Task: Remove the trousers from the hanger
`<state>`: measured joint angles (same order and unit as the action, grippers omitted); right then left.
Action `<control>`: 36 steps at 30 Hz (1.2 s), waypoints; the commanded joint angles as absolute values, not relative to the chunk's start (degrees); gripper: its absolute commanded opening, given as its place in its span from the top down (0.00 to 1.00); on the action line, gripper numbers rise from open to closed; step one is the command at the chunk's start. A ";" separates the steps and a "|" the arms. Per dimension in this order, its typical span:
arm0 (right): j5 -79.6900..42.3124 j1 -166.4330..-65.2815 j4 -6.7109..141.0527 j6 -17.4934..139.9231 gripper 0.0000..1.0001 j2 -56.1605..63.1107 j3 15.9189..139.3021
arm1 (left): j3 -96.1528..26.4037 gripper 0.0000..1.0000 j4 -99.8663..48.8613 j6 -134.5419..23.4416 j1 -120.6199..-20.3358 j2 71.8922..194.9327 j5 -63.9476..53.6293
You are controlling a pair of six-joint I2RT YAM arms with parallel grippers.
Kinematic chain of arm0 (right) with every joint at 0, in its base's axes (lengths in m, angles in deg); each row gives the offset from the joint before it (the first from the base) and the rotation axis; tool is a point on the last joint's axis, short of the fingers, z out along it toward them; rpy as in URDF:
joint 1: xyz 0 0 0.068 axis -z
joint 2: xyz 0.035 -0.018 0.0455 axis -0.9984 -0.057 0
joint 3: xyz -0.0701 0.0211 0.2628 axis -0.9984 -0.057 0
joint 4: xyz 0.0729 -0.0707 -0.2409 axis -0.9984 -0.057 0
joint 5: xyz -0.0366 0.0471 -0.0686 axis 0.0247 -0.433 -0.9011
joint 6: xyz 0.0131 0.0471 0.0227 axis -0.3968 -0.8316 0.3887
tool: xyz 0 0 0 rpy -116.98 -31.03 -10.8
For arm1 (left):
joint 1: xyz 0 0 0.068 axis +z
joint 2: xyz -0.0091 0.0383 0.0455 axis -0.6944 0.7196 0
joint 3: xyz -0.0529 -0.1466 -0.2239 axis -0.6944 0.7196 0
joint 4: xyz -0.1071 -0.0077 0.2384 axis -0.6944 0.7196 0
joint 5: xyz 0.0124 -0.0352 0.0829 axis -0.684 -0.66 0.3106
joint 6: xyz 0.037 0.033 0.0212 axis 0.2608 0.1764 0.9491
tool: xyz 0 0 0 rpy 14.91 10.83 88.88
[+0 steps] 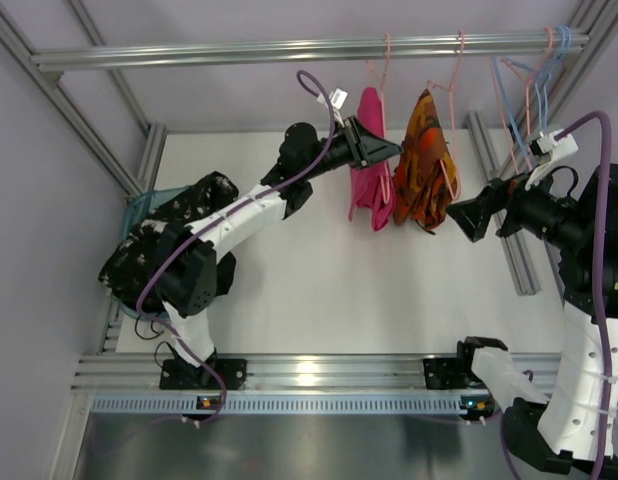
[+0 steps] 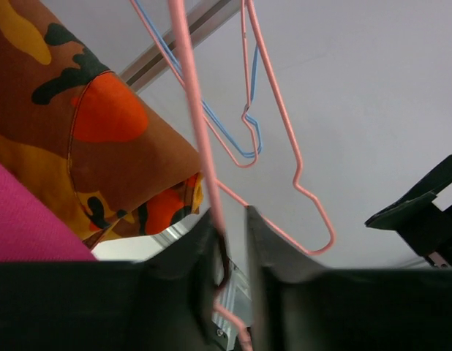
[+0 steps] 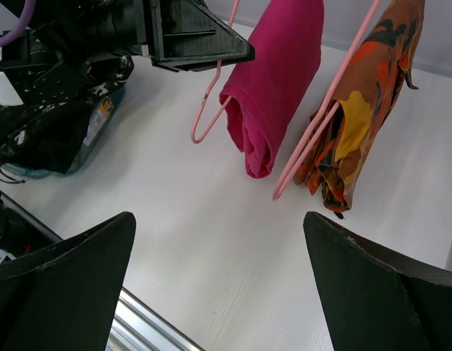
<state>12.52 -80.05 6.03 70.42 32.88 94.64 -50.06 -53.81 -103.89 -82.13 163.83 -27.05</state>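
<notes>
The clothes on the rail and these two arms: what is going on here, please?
The left gripper is closed around the pink hanger beside the magenta trousers. The right gripper is open, holds nothing, and faces the patterned trousers. Both garments hang from the rail on their hangers.

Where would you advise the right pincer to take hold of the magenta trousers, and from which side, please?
Probably the folded bottom end of the magenta trousers, approached from below on the near side. It hangs free from the pink hanger, which the left pincer pinches, while the orange trousers crowd its right. The open right pincer faces it.
</notes>
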 commanded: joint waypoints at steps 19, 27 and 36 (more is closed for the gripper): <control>17.00 -79.26 12.13 69.79 0.01 33.32 95.05 | -61.84 1.00 -60.40 -100.75 -82.56 156.36 -28.54; 18.75 -79.35 16.69 65.75 0.01 33.49 94.53 | -59.13 1.00 -59.96 -98.73 -82.56 152.14 -29.24; 24.91 -79.26 30.57 55.38 0.01 32.18 90.31 | -44.28 1.00 -56.98 -94.60 -82.91 139.58 -28.72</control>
